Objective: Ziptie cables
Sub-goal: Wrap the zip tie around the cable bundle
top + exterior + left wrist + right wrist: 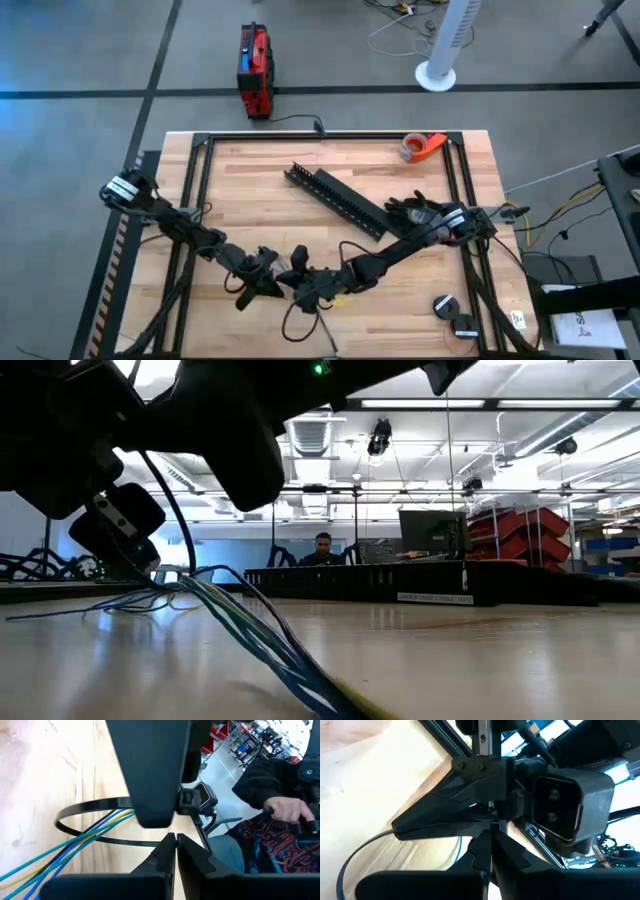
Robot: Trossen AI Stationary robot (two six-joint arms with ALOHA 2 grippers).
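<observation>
Cables pass through zip-tie loop beside both closed grippers.

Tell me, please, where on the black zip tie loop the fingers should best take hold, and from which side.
Probably the free tail of the zip tie, beyond its head, not the wide arc. The loop is held up off the table, with the arc around the cables. Come from above, at the side away from the cable ends, with the fingers across the strap.

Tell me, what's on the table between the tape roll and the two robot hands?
In the high view, long black slotted rails lie slantwise between the tape roll and the left gripper and right gripper.
</observation>
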